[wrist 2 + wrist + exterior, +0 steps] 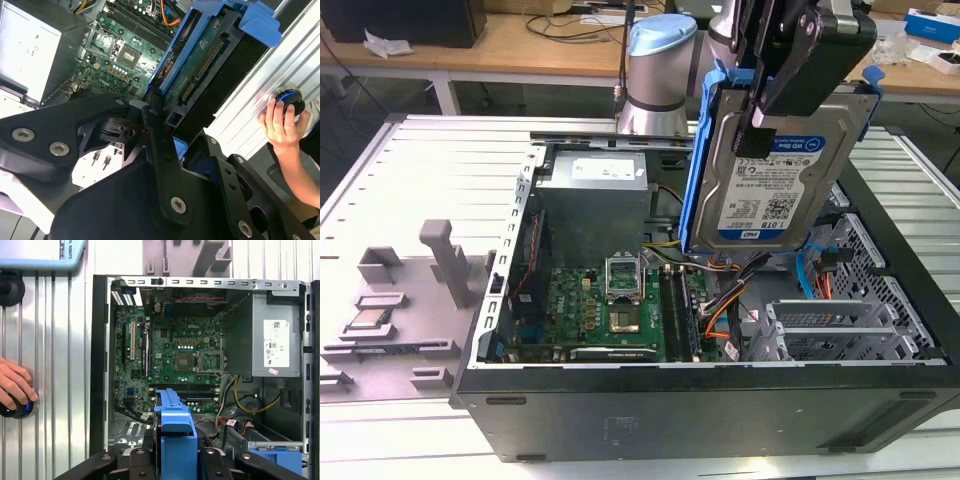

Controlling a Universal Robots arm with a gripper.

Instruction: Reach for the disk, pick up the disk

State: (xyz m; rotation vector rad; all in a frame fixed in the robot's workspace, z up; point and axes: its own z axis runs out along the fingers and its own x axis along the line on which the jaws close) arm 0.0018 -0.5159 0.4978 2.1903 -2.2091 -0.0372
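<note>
Hanging above the open computer case (pixel 700 400), the disk (pixel 770 180) is clamped in the gripper (pixel 790 70), whose black fingers close on it from the top so that it stands nearly upright, clear of everything below. Beneath it lie the green motherboard (pixel 610 310) with its bare processor socket (pixel 625 285), the grey power supply (pixel 595 205) toward the far wall, a tangle of orange and yellow cables (pixel 720 300), and the perforated metal drive cage (pixel 840 330) at the exterior view's right. The case sits on a ribbed metal table (pixel 410 180); at the exterior view's left a grey fixture (pixel 400 300) carries a small square chip (pixel 368 320). In the first wrist view a person's hand (pixel 15 385) rests on a round blue-lit button (pixel 20 409) on that table. The disk itself shows a silver metal face with a white-and-blue barcode label, and a blue plastic frame (pixel 698 170) runs along its edges; in the second wrist view its dark underside and connector row (pixel 200 65) show between the gripper's links.
</note>
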